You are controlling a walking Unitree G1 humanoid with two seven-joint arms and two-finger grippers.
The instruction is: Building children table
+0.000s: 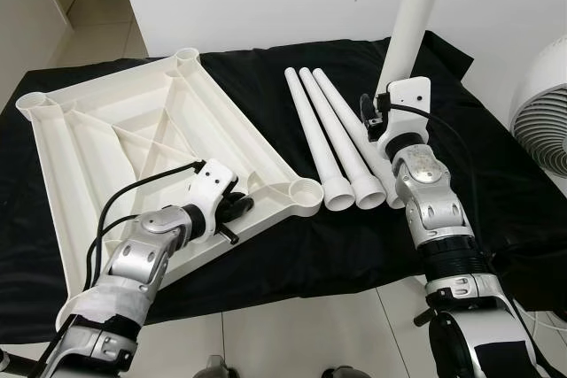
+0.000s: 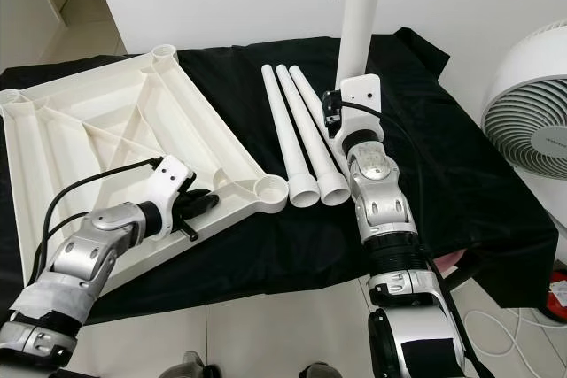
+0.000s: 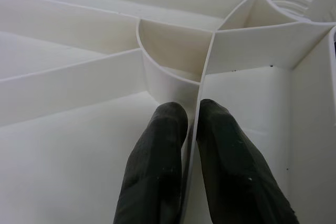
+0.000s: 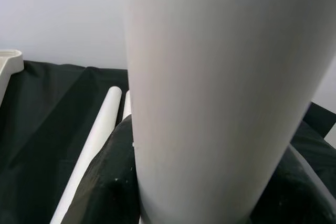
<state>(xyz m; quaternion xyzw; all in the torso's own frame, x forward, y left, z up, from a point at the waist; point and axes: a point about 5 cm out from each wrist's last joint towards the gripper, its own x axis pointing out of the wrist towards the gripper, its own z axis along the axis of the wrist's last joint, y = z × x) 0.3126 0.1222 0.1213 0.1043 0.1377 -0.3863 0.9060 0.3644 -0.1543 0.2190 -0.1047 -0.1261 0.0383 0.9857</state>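
Black cloth (image 1: pixel 292 254); upside-down tabletop (image 1: pixel 133 130); legs (image 1: pixel 332 143)

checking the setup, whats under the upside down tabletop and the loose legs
A black cloth lies under the upturned white tabletop and the three loose legs, draping over the front edge. What supports the cloth is covered and cannot be seen.

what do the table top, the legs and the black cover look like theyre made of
Table top: apparently moulded white plastic, semi-gloss; thin ribs and round corner sockets on its upturned underside.
Legs: likely the same smooth white plastic; hollow tapered tubes with open ends. The right gripper holds one leg upright.
Black cover: cloth, matte, creased and draped.
Left gripper pinches a rib.
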